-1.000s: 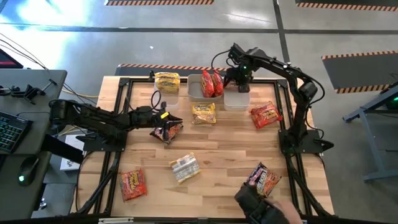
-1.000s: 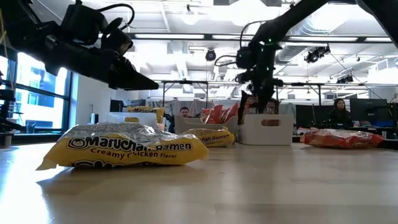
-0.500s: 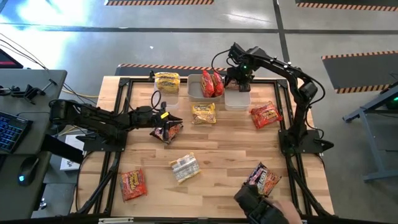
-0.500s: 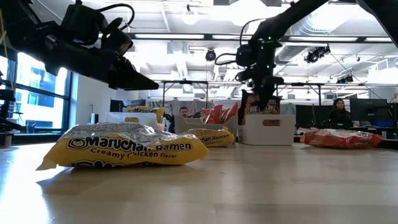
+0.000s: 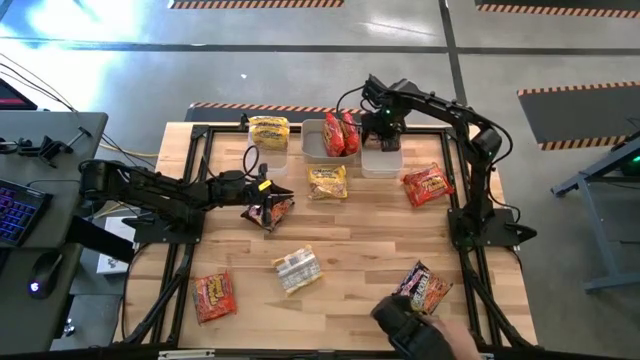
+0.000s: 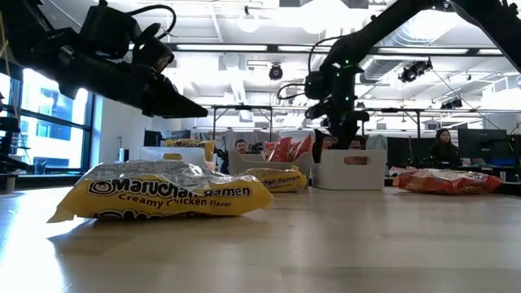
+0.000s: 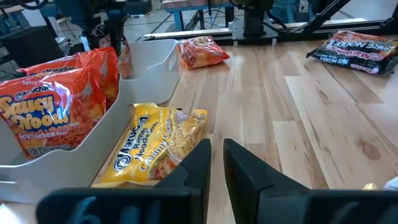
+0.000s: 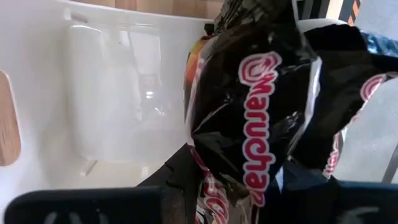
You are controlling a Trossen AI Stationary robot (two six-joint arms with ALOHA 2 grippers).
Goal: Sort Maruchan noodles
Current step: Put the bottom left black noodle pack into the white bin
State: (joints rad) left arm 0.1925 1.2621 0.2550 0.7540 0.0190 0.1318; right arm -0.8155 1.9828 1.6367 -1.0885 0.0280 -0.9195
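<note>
While the right jaws (image 5: 381,128), closed on a black packet (image 8: 261,118), hang over the clear tub (image 5: 381,160), release is best delayed until lowered further inside; the left jaws (image 7: 215,163) stand nearly closed, empty.

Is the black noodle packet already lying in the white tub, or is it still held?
Still held. The right gripper is shut on the black packet, its lower part already inside the white tub.

black packet (image 8: 261,106), yellow packet (image 7: 158,143), white tub (image 8: 118,106)
</note>
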